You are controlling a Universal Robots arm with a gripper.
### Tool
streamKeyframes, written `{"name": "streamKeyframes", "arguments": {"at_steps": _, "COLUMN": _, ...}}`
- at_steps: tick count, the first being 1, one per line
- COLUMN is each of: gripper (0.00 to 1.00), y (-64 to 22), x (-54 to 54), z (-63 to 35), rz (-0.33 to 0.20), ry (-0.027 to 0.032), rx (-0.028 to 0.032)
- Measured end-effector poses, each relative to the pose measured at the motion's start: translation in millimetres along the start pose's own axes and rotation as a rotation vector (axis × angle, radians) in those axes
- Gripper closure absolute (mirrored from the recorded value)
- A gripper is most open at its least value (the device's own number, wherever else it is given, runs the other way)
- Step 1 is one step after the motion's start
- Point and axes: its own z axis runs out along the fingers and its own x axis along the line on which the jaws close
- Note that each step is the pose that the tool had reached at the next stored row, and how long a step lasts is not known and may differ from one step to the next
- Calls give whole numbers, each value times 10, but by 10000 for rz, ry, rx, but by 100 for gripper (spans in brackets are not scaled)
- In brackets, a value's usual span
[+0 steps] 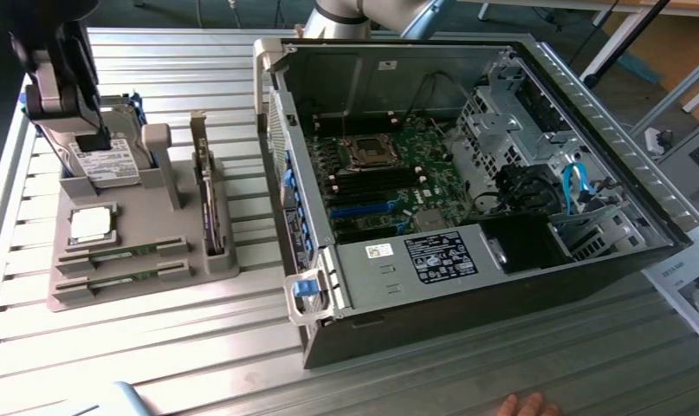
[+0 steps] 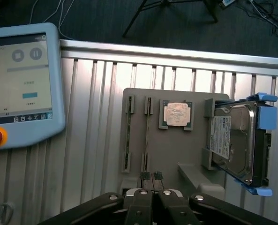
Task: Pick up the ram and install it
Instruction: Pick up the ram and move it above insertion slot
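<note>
Two long green ram sticks (image 1: pixel 124 253) (image 1: pixel 120 278) lie on edge in slots of the grey holder (image 1: pixel 199 264). In the wrist view they appear as thin strips (image 2: pixel 129 136) (image 2: pixel 147 136). My gripper (image 1: pixel 93 139) hangs above the holder's far end, by the hard drive, apart from the rams. Its dark fingers (image 2: pixel 143 197) are pressed together with nothing between them; the gripper (image 2: pixel 151 177) is shut. The open computer case (image 1: pixel 326 295) lies at the exterior view's right, with the motherboard (image 1: pixel 430 169) and its black and blue slots (image 1: pixel 366 206) exposed.
On the holder sit a square silver processor (image 1: pixel 92 225) (image 2: pixel 177 114), a hard drive with blue rails (image 2: pixel 237 140) (image 1: pixel 106 165) and an upright card (image 1: pixel 210 208). A teach pendant (image 2: pixel 21 84) lies beside the holder. A hand (image 1: pixel 528 405) rests at the table's front edge.
</note>
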Motion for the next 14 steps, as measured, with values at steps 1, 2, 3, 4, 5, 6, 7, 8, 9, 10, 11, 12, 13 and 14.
{"name": "streamKeyframes", "arguments": {"at_steps": 1, "gripper": 90, "y": -1, "x": 0, "z": 0, "rz": 2, "ry": 10, "rx": 130}}
{"name": "streamKeyframes", "arguments": {"at_steps": 2, "gripper": 90, "y": -1, "x": 1, "z": 0, "rz": 2, "ry": 13, "rx": 155}}
{"name": "streamKeyframes", "arguments": {"at_steps": 3, "gripper": 90, "y": -1, "x": 0, "z": 1, "rz": 2, "ry": 13, "rx": 157}}
{"name": "streamKeyframes", "arguments": {"at_steps": 4, "gripper": 90, "y": -1, "x": 0, "z": 1, "rz": 3, "ry": 13, "rx": 157}}
{"name": "streamKeyframes", "arguments": {"at_steps": 5, "gripper": 90, "y": -1, "x": 0, "z": 1, "rz": 3, "ry": 13, "rx": 157}}
{"name": "streamKeyframes", "arguments": {"at_steps": 6, "gripper": 90, "y": -1, "x": 0, "z": 1, "rz": 18, "ry": 13, "rx": 158}}
{"name": "streamKeyframes", "arguments": {"at_steps": 7, "gripper": 90, "y": -1, "x": 1, "z": 1, "rz": 43, "ry": 12, "rx": 159}}
{"name": "streamKeyframes", "arguments": {"at_steps": 8, "gripper": 90, "y": -1, "x": 1, "z": 1, "rz": 76, "ry": 12, "rx": 160}}
{"name": "streamKeyframes", "arguments": {"at_steps": 9, "gripper": 90, "y": -1, "x": 0, "z": 1, "rz": 106, "ry": 12, "rx": 159}}
{"name": "streamKeyframes", "arguments": {"at_steps": 10, "gripper": 90, "y": -1, "x": 1, "z": 2, "rz": 149, "ry": 11, "rx": 160}}
{"name": "streamKeyframes", "arguments": {"at_steps": 11, "gripper": 90, "y": 0, "x": 1, "z": 2, "rz": 186, "ry": 11, "rx": 161}}
{"name": "streamKeyframes", "arguments": {"at_steps": 12, "gripper": 90, "y": -1, "x": 1, "z": 3, "rz": 241, "ry": 10, "rx": 162}}
{"name": "streamKeyframes", "arguments": {"at_steps": 13, "gripper": 90, "y": -1, "x": 0, "z": 4, "rz": 294, "ry": 9, "rx": 163}}
{"name": "streamKeyframes", "arguments": {"at_steps": 14, "gripper": 90, "y": -1, "x": 0, "z": 5, "rz": 361, "ry": 7, "rx": 165}}
